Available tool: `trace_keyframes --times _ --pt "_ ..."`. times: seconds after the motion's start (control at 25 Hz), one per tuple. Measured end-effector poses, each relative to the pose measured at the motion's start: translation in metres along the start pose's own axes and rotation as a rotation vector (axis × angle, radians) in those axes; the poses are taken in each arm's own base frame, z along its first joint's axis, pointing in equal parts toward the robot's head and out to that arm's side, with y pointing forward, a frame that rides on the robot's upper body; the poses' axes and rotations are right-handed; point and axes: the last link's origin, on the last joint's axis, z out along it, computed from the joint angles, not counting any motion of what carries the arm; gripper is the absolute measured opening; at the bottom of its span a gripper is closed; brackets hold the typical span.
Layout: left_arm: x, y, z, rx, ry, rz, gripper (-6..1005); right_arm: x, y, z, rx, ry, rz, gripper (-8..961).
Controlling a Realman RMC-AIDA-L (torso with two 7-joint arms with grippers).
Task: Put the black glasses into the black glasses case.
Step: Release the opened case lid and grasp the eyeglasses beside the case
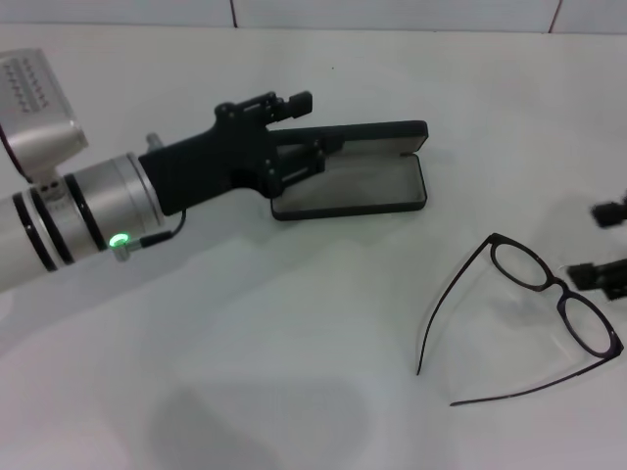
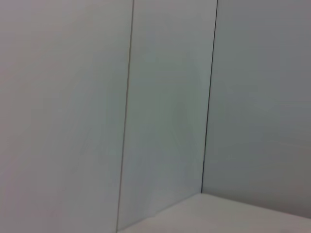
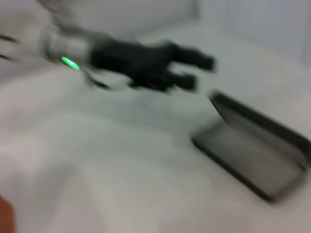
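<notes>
The black glasses (image 1: pixel 549 292) lie unfolded on the white table at the right, temple arms pointing toward me. The black glasses case (image 1: pixel 348 188) lies open at the centre back, grey lining up and lid (image 1: pixel 364 131) raised behind. It also shows in the right wrist view (image 3: pixel 250 162). My left gripper (image 1: pixel 302 132) is open at the case's left end, its fingers beside the lid and holding nothing; the right wrist view shows it (image 3: pixel 198 73) with fingers apart. My right gripper (image 1: pixel 602 245) is open at the right edge, just beyond the glasses' frame. The left wrist view shows no task object.
The white table (image 1: pixel 245 372) stretches toward me, with a white tiled wall (image 2: pixel 165 97) behind it. My left arm (image 1: pixel 69 211) reaches in over the table's left part.
</notes>
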Motion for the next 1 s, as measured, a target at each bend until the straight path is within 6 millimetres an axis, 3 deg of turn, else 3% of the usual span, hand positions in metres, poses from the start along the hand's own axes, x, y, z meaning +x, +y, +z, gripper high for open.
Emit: trace_keyframes --times 0.2,0.4,0.52,0.84,1.0 --pt "-0.004 0.002 0.000 -0.007 -0.018 0.002 590 -0.012 -0.003 -0.002 0.147 0.236 0.114 852" --pt "-0.006 0.003 0.001 -0.020 -0.039 0.011 589 -0.008 -0.004 0.019 0.218 0.376 0.125 843" --pt "-0.007 0.003 0.000 -0.022 -0.045 0.016 589 -0.010 -0.001 0.039 0.218 0.408 0.092 838" --pt "-0.009 0.004 0.000 -0.032 -0.058 0.040 590 -0.026 0.005 0.064 0.211 0.402 0.033 824" --pt "-0.009 0.004 0.000 -0.025 -0.063 0.045 589 -0.023 0.002 0.082 0.186 0.436 0.041 817"
